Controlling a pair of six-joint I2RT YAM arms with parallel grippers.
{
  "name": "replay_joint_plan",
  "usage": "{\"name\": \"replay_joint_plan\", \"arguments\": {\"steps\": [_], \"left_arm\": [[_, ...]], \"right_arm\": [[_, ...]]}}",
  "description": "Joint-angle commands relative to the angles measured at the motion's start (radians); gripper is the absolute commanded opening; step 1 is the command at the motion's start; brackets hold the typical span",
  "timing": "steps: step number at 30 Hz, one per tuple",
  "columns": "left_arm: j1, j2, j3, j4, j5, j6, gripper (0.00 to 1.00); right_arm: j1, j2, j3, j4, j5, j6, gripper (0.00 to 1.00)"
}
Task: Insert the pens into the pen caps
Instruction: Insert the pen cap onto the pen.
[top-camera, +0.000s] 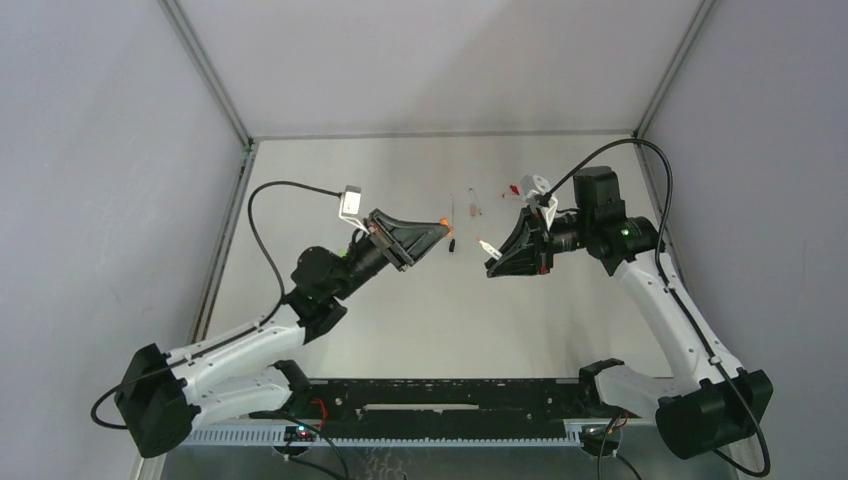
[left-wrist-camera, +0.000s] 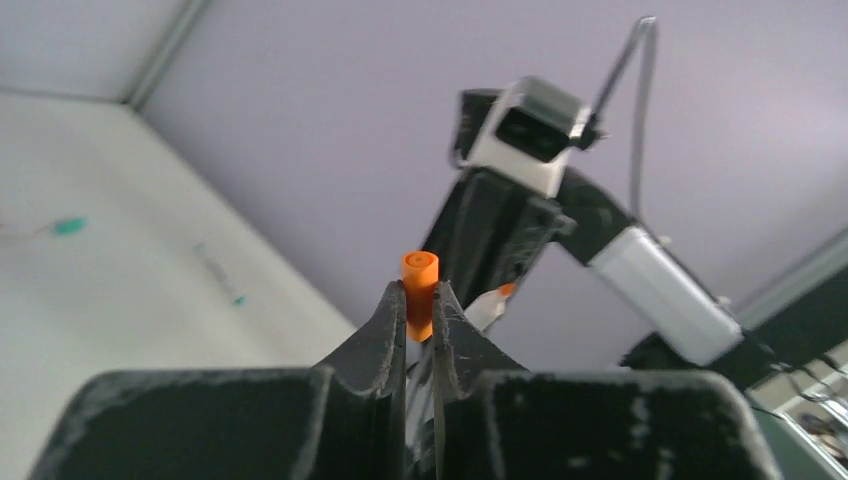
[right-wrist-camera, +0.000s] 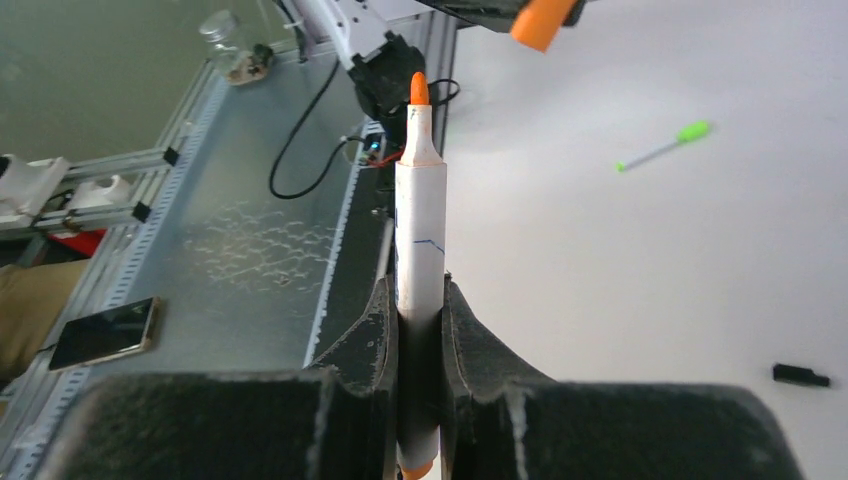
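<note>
The left end effector (left-wrist-camera: 419, 305) is clamped on the orange cap (left-wrist-camera: 420, 285), whose mouth seems to face outward. The right end effector (right-wrist-camera: 420, 305) is clamped on the orange pen (right-wrist-camera: 420, 220), tip forward. Both are held above the table (top-camera: 400, 320), near each other but apart. From the right wrist the cap sits off to one side of the tip, so a straight push would likely strike the rim. The cap is pinched by its base only, so it could slide back or twist out, and the pen could pivot in its grip
</note>
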Motion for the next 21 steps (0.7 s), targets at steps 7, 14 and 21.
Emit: {"name": "replay_joint_plan", "arguments": {"steps": [7,14,21], "left_arm": [[-0.116,0.103,0.020,0.505,-0.070,0.010,0.00],[-0.169,0.200,0.053,0.673,-0.104,0.047,0.00],[-0.190,0.223,0.066,0.687,-0.128,0.074,0.00]], "right_arm": [[0.046,-0.053,0.031,0.259,-0.095,0.390,0.00],[0.071,-0.062,0.030,0.353,-0.087,0.546,0.00],[0.072,-0.078,0.030,0.328,-0.089,0.526,0.00]]}}
